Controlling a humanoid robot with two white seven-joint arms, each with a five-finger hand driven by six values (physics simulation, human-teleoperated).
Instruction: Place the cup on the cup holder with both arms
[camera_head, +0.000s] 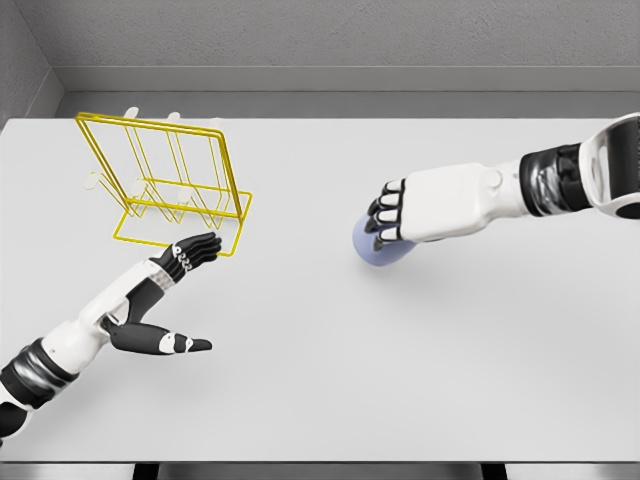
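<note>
Nearest, the left hand (165, 290) lies over the white table (330, 370) with fingers stretched and holding nothing, fingertips just short of the yellow wire cup holder (165, 180). Further right, the right hand (420, 212) curls around the pale blue cup (380, 255), apparently resting on the table. No writing shows anywhere.

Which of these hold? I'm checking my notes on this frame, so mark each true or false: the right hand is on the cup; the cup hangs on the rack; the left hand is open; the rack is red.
1. The right hand is curled over the bluish cup: true.
2. The cup hangs on the rack: false; it sits on the white table, far right of the rack.
3. The left hand is open, holding nothing: true.
4. The rack is red: false; the wire rack is yellow.
</note>
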